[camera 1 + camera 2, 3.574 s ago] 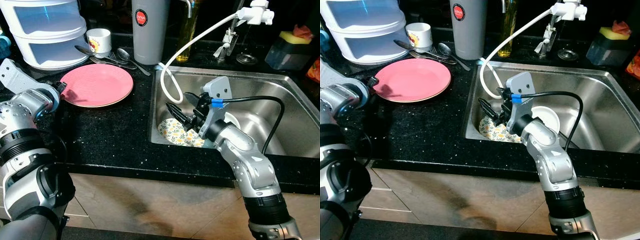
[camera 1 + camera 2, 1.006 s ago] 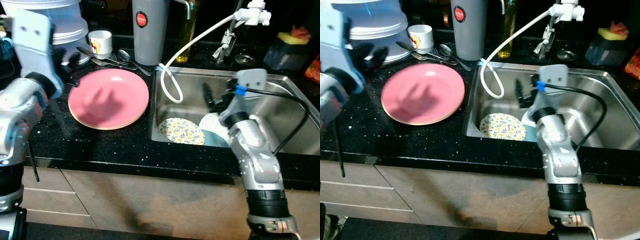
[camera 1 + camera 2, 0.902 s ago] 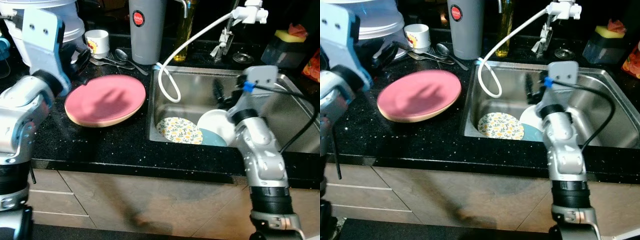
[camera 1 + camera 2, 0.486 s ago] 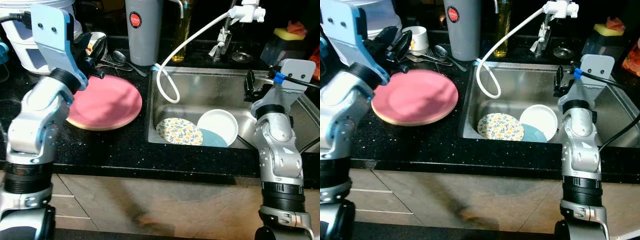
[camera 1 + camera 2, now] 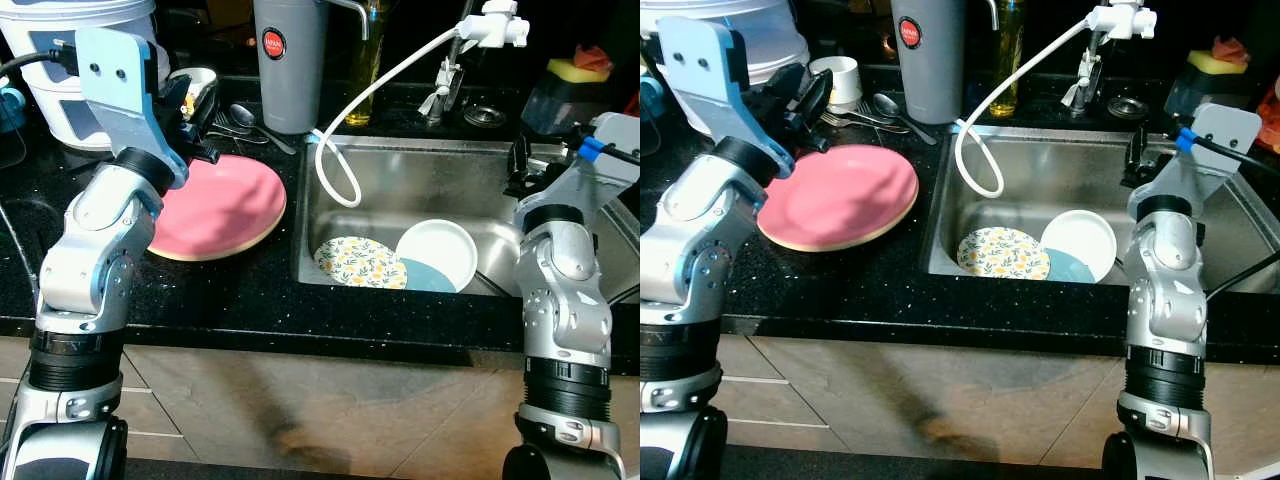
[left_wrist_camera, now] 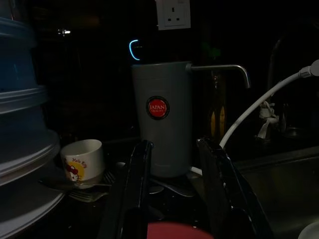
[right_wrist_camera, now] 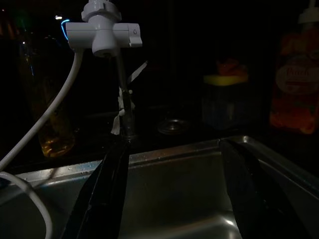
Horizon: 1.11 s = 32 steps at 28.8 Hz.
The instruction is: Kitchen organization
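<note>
A pink plate (image 5: 222,206) lay flat on the black speckled desk (image 5: 230,290), just left of the steel sink (image 5: 430,185). The left gripper (image 5: 800,100) hung over the plate's far rim, its two black fingers (image 6: 135,189) spread a moderate way apart with nothing between them; in the left wrist view the red edge of the plate showed just below the fingertips. Whether they touched the rim could not be told.

Beyond the plate, near the back of the desk, stood a white mug with a cartoon print (image 6: 82,160), a spoon (image 5: 252,122) and a fork (image 6: 87,195) beside it, and a tall grey jug with a red round label (image 5: 291,62). A stack of white and blue plastic drawers (image 5: 60,70) stood at the far left.

Inside the sink, a floral plate (image 5: 361,262) lay on the bottom, a white bowl (image 5: 438,252) rested just beside it, and a teal plate (image 5: 425,277) lay partly under both. A white hose (image 5: 375,100) looped from the tap head (image 5: 497,25) down into the basin.

The right gripper (image 5: 1135,152) was raised above the sink's right side, its fingers (image 7: 107,189) wide open and empty, pointing toward the tap (image 7: 104,32). A sponge holder with a yellow sponge (image 5: 572,90) stood at the back right.
</note>
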### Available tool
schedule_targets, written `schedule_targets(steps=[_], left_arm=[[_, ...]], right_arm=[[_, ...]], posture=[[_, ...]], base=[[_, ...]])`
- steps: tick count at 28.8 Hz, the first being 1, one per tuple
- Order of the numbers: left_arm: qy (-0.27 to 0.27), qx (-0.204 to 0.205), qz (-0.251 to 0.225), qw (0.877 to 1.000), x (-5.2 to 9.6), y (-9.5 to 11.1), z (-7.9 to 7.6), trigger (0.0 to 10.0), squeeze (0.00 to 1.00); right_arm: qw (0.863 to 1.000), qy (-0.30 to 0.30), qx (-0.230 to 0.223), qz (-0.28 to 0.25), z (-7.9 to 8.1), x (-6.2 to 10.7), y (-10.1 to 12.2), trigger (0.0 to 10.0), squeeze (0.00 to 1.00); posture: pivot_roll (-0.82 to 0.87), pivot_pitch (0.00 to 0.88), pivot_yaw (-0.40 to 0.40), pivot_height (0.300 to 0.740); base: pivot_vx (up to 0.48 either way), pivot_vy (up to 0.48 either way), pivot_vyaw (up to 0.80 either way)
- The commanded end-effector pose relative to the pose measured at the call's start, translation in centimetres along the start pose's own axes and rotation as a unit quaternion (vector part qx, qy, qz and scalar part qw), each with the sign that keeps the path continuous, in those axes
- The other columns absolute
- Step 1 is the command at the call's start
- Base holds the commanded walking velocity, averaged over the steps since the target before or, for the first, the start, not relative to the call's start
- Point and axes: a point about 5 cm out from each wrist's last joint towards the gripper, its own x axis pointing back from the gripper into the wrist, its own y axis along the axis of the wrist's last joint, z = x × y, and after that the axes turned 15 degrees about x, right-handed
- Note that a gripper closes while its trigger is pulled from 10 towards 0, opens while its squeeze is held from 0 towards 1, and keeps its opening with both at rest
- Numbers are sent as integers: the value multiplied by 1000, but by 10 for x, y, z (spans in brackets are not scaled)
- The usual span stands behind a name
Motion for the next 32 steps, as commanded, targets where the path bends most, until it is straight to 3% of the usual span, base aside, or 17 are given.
schedule_targets(steps=[1, 9, 12, 15, 17, 19, 20, 23, 28, 32], left_arm=[[15, 10, 13, 1000, 2, -8, 5, 10000, 0], [34, 1, 25, 999, 3, -17, 10, 10000, 0], [55, 33, 39, 997, 4, -20, 15, 10000, 0], [172, 155, 72, 970, 5, -31, 32, 10000, 0], [172, 155, 72, 970, 5, -31, 32, 10000, 0], [238, 191, 95, 947, 7, -35, 44, 10000, 0], [297, 188, 129, 927, 12, -41, 58, 10000, 0], [314, 190, 143, 919, 15, -45, 62, 10000, 0], [345, 252, 180, 886, 23, -56, 69, 10000, 0], [388, 255, 200, 863, 32, -63, 77, 10000, 0]], right_arm=[[1000, 6, -3, 8, 3, -1, -3, 10000, 0], [1000, 15, -5, 9, 7, 0, -5, 10000, 0], [1000, 15, -5, 9, 6, 0, -5, 10000, 0], [1000, 19, -4, 10, 7, -1, -6, 10000, 0], [1000, 19, -4, 10, 7, -1, -6, 10000, 0], [1000, 24, -3, 12, 9, -1, -6, 10000, 0], [999, 31, -4, 13, 11, 0, -7, 10000, 0], [999, 35, -4, 14, 12, 0, -8, 10000, 0], [999, 47, -5, 13, 16, 0, -7, 10000, 0], [999, 50, -3, 13, 17, 0, -8, 10000, 0]], posture=[[136, 35, 33, 740], [134, 22, 28, 740], [135, 19, 28, 740], [138, 22, 24, 740], [138, 22, 24, 740], [144, 27, 17, 740], [144, 27, 17, 740], [144, 27, 17, 740], [158, 43, 14, 740], [158, 49, 14, 740]], base=[[0, 0, 0], [0, 0, 0], [0, 0, 0], [0, 0, 0], [0, 0, 0], [0, 0, 0], [0, 0, 0], [0, 0, 0], [0, 0, 0], [0, 0, 0]])
